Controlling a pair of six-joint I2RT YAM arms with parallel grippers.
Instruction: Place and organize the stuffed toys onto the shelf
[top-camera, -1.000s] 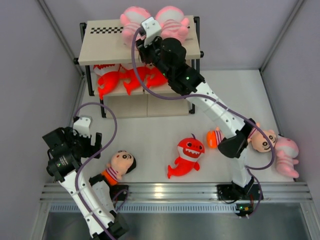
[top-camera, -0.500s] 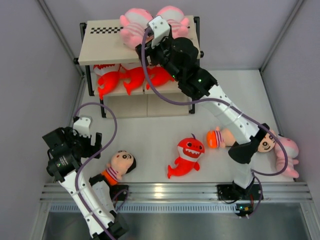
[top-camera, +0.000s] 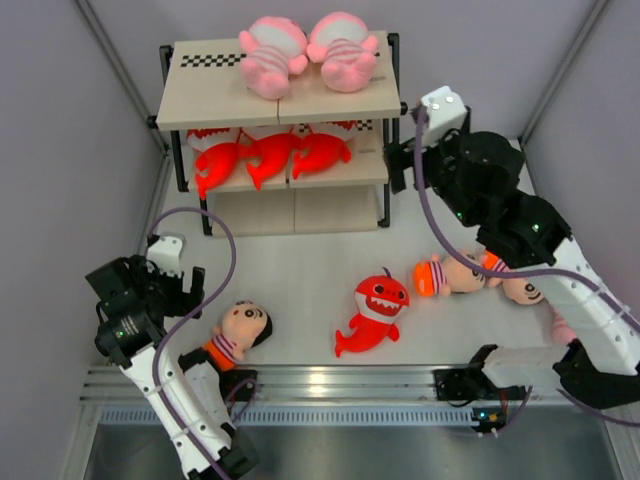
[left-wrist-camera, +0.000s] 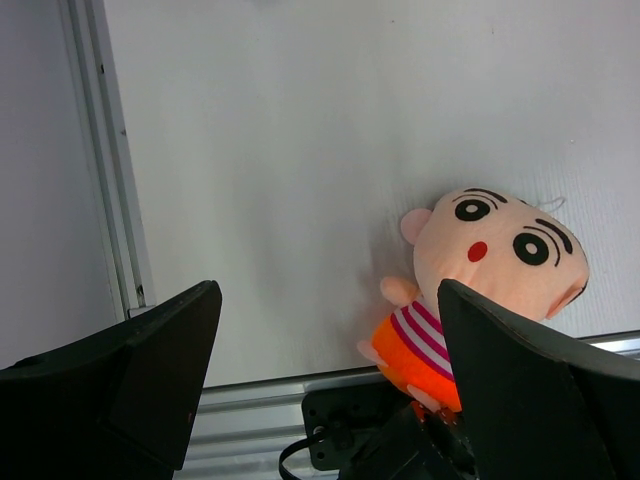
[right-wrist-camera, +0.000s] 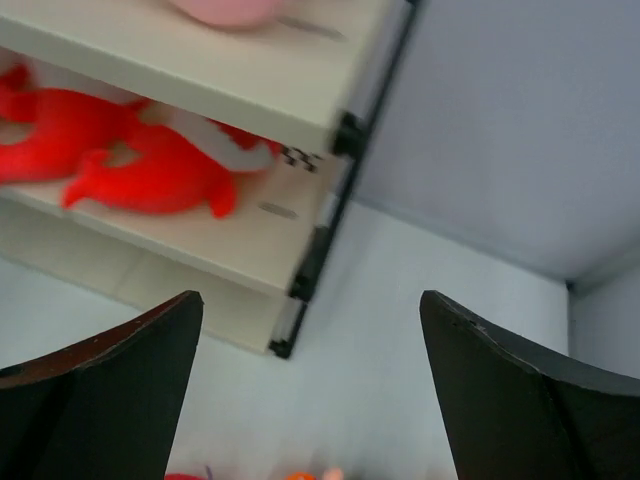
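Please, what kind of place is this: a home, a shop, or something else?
Probably a robot test cell: plain grey walls enclose a white table, and a left arm and right arm are bolted to its metal rail.

My whole world here is a plain white table (top-camera: 300, 270), matte finish. Pale grey-lilac panels box it in on three sides: left wall (top-camera: 60, 130), back wall (top-camera: 480, 60), right wall (top-camera: 600, 150), with thin metal strips (top-camera: 114, 60) at the corners. An aluminium rail (top-camera: 340, 380) runs along the near edge. Light's soft and even, shadows pretty faint.
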